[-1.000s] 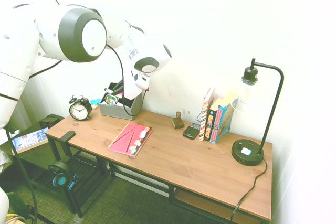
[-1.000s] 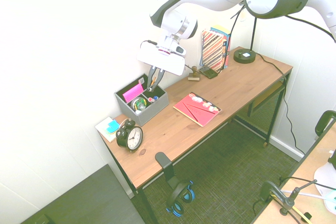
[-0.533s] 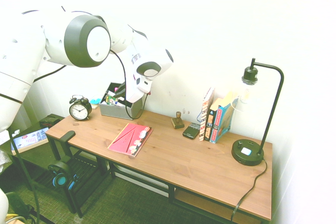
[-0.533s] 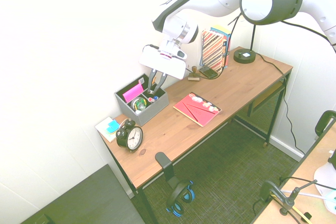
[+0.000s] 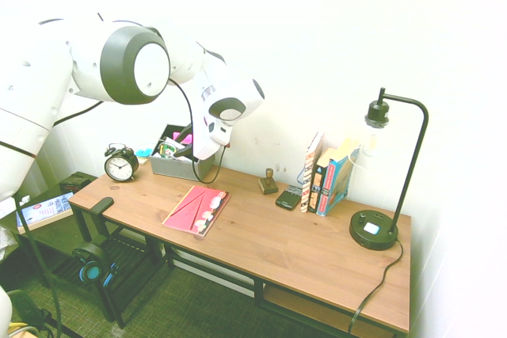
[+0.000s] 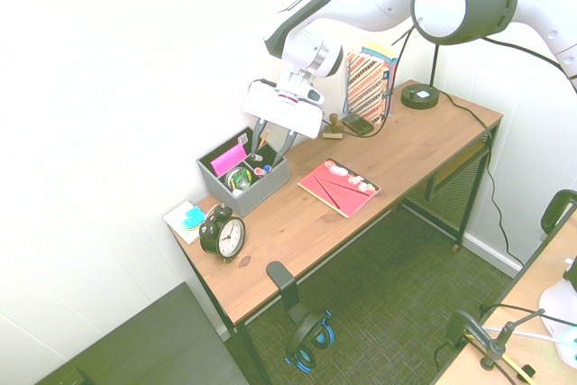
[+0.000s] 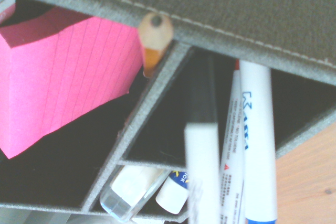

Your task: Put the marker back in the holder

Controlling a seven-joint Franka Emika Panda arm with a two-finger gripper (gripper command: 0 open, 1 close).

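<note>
The grey holder (image 6: 245, 179) stands at the desk's back left corner, by the wall. My gripper (image 6: 271, 143) hangs straight above its right-hand compartment, fingers spread apart and open. In the wrist view the marker (image 7: 202, 171), with a white barrel and a black far end, reaches down into a holder (image 7: 252, 19) compartment beside another white pen with blue print (image 7: 257, 145). In the exterior views the marker is too thin to make out between the fingers. In the first exterior view the wrist covers part of the holder (image 5: 170, 167).
A pink sticky-note block (image 7: 63, 72) and a pencil (image 7: 155, 38) sit in the same compartment. On the desk are a black alarm clock (image 6: 223, 234), a red booklet (image 6: 339, 187), a wooden stamp (image 6: 334, 128), a phone (image 6: 359, 123), upright books (image 6: 365, 83) and a lamp (image 6: 420, 95).
The fingers were shut on the marker above the holder and now stand apart. The hand has shifted slightly along the desk towards the books.
</note>
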